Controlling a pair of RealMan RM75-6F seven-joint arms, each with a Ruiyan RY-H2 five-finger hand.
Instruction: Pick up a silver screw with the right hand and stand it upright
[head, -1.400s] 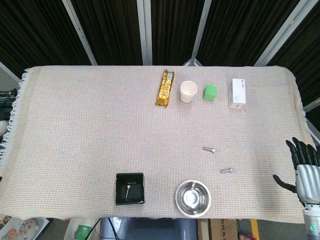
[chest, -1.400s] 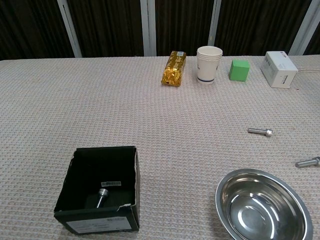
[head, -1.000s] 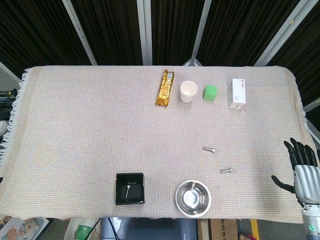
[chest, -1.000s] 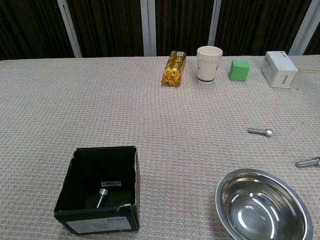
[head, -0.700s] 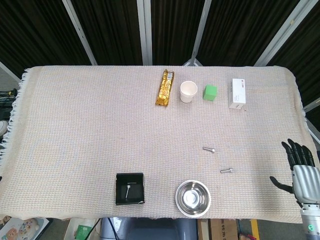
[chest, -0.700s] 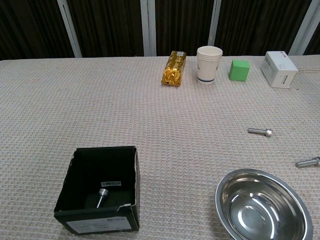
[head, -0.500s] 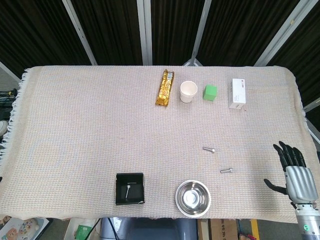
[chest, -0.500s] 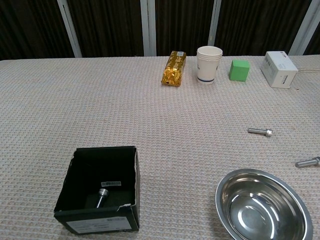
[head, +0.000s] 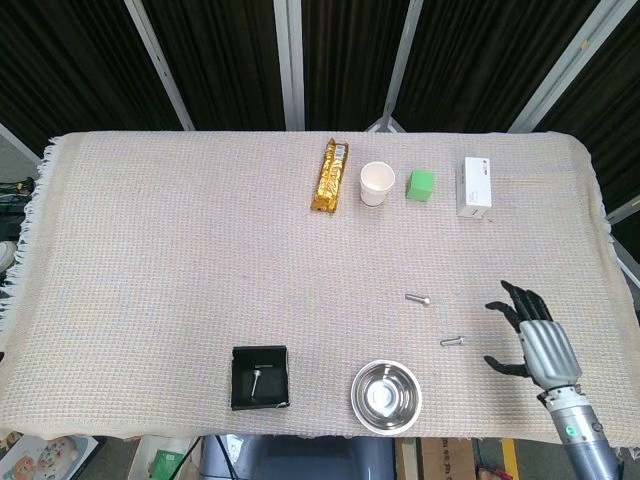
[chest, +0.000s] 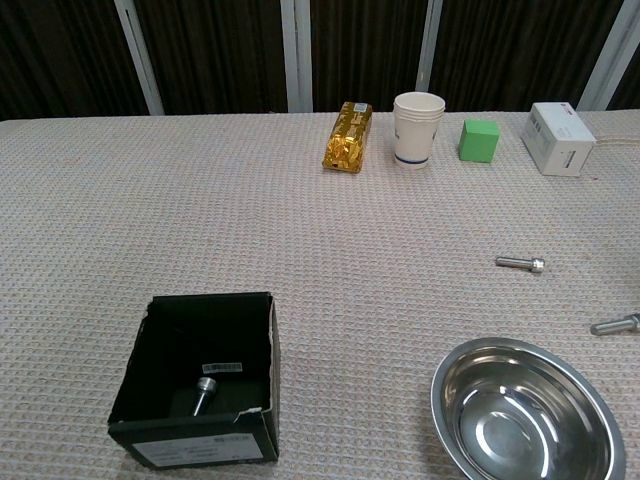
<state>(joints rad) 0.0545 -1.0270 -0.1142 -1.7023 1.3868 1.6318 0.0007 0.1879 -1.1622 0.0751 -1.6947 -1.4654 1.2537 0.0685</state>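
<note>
Right hand (head: 533, 340) empty with fingers spread, silver screw (head: 453, 341) lying flat just left of it, apart.

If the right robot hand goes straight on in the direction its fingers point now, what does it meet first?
Probably nothing: the right robot hand points up and slightly left over bare cloth. The nearer silver screw lies off to its left; height is unclear.

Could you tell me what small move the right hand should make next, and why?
Probably slide further left and lower toward the nearer screw: the right hand is open, empty and beside it, and the screw lies flat on the cloth.
</note>
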